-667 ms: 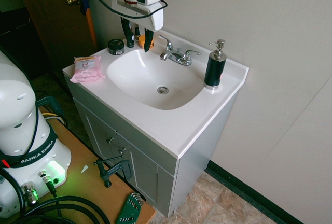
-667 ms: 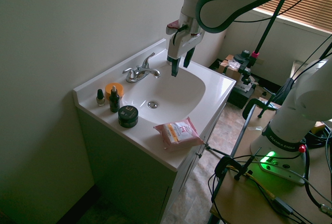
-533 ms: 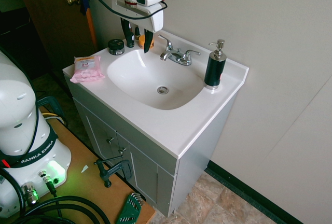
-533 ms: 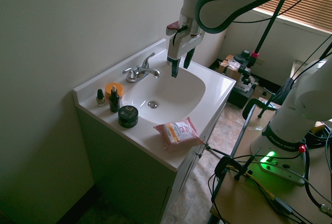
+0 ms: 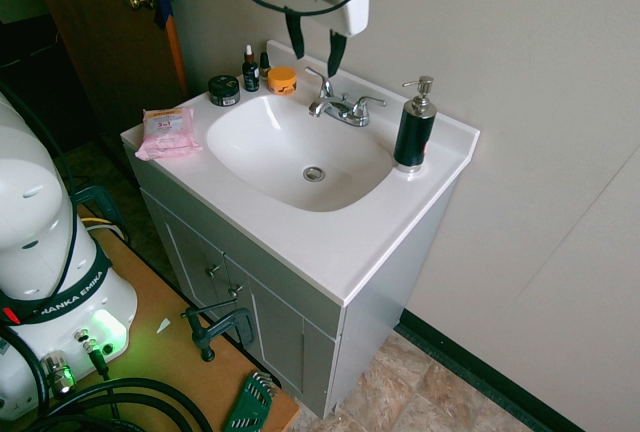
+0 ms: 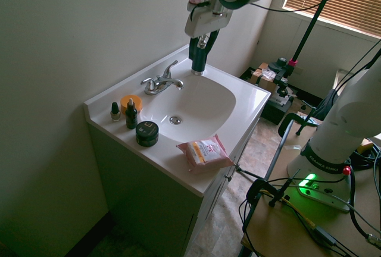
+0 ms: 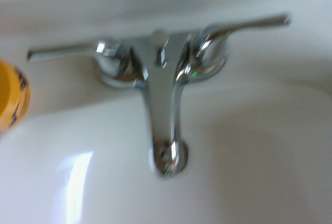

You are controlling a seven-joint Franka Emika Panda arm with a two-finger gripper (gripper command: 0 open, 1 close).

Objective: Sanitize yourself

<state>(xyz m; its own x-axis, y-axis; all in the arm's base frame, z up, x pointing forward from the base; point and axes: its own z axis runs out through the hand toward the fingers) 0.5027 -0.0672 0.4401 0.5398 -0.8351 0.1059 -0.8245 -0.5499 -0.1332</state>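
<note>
Approach step, likely. Gripper (image 5: 315, 52) empty, fingers apart; next move probably needed sideways, to above soap dispenser (image 5: 415, 130).

Faucet (image 5: 340, 107) — behind sink basin (image 5: 270, 167)

In front of me I see a white, glossy rectangular vanity top (image 5: 300, 242) with an oval basin sunk into it and a two-handled chrome faucet (image 5: 343, 106) mounted behind the bowl. Beside the basin, at the end away from the soap, I make out a pink soft packet of wipes (image 5: 168, 133), a round black lidded jar (image 5: 224, 90), a slim dark dropper bottle (image 5: 251, 70), a small bottle with a black cap (image 6: 115, 112) and a low round orange tub (image 5: 282, 80). Near the opposite end I have a dark cylindrical soap dispenser with a metal pump (image 5: 415, 130) standing upright.
</note>
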